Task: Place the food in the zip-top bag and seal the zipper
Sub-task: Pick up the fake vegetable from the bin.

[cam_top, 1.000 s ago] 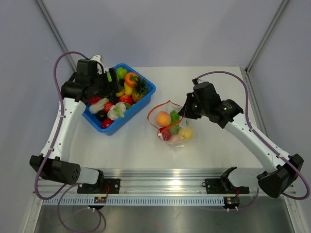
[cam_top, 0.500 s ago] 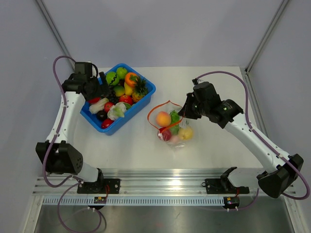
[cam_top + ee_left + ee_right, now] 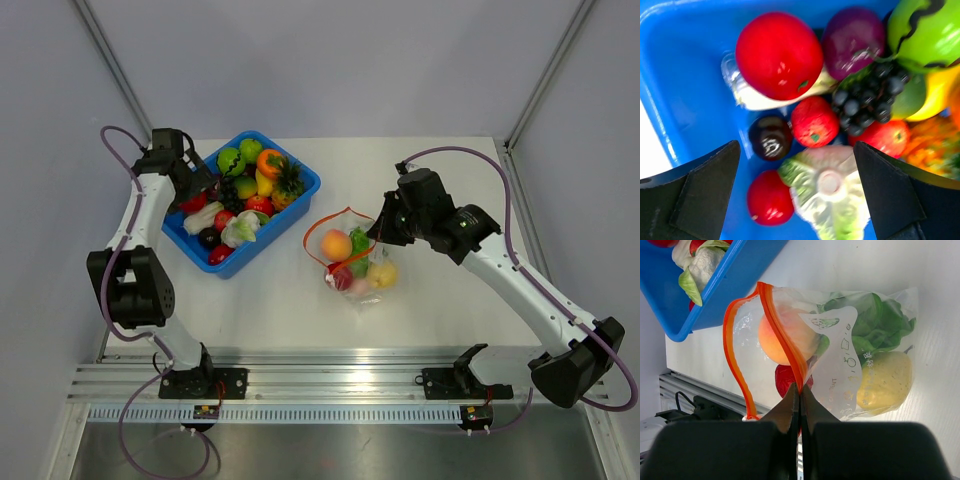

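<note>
White tabletop [image 3: 440, 160] in a grey-walled cell: blue bin [image 3: 262, 250] of food [image 3: 779, 55] at left, zip-top bag [image 3: 356, 258] lying mid-table, mouth gaping, a few pieces already inside. Reaching in from the right with wrist angled down, the right tool [image 3: 800, 391] has its fingers together, pinching the orange zipper [image 3: 781, 337] rim, probably to hold the mouth up for loading. The left arm folds back on itself, and the left tool [image 3: 795, 150] hangs spread wide and empty above the bin, over lettuce [image 3: 827, 200] and red fruit, likely lining up the next pick.
</note>
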You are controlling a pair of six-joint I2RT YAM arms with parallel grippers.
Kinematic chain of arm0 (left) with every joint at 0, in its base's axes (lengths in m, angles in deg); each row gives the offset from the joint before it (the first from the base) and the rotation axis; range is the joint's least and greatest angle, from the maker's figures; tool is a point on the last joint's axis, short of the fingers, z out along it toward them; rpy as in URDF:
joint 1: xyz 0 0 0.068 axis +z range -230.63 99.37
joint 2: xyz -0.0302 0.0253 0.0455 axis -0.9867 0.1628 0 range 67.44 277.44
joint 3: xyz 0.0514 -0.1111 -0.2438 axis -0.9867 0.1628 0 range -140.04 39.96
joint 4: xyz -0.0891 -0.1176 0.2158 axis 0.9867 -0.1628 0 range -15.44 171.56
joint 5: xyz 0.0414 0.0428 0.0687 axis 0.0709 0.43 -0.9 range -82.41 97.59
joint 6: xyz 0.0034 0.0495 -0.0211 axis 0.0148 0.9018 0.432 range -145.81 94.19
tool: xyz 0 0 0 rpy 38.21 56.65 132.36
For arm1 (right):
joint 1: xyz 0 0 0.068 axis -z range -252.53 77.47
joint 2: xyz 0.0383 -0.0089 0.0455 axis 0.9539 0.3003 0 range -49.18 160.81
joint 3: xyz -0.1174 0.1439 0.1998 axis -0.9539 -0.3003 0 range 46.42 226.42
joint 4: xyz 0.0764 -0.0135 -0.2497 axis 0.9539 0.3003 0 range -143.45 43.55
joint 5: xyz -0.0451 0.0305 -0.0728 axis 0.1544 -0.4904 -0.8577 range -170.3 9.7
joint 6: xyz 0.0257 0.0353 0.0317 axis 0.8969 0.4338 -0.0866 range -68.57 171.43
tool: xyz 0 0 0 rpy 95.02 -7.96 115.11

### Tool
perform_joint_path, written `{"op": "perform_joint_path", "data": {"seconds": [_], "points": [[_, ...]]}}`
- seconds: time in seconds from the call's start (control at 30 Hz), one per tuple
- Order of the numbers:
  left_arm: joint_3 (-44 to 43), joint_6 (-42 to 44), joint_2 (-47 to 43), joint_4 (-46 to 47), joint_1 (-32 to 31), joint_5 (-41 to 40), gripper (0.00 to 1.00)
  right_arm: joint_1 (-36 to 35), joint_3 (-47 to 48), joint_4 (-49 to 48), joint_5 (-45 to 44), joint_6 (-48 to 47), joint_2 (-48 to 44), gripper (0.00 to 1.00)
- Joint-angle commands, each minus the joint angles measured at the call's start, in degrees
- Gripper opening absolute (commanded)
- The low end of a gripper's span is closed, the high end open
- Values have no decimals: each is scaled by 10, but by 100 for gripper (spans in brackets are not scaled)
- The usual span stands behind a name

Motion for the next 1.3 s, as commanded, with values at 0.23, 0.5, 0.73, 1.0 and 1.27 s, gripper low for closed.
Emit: {"op": "perform_joint_path", "data": {"seconds": [0.23,0.5,0.73,1.0,1.27], "points": [[-4,-47,31,81,22,30,99,-8,16,-19,-5,-5,5,0],[20,-37,20,113,24,32,99,-8,21,-18,-3,-6,13,0],[36,-41,32,140,30,-7,99,-8,24,-16,-3,-7,13,0],[26,-47,63,161,33,-27,99,-9,22,-10,-7,-7,7,0],[29,-46,80,181,35,-44,91,-9,20,-10,-7,-4,8,0]]}}
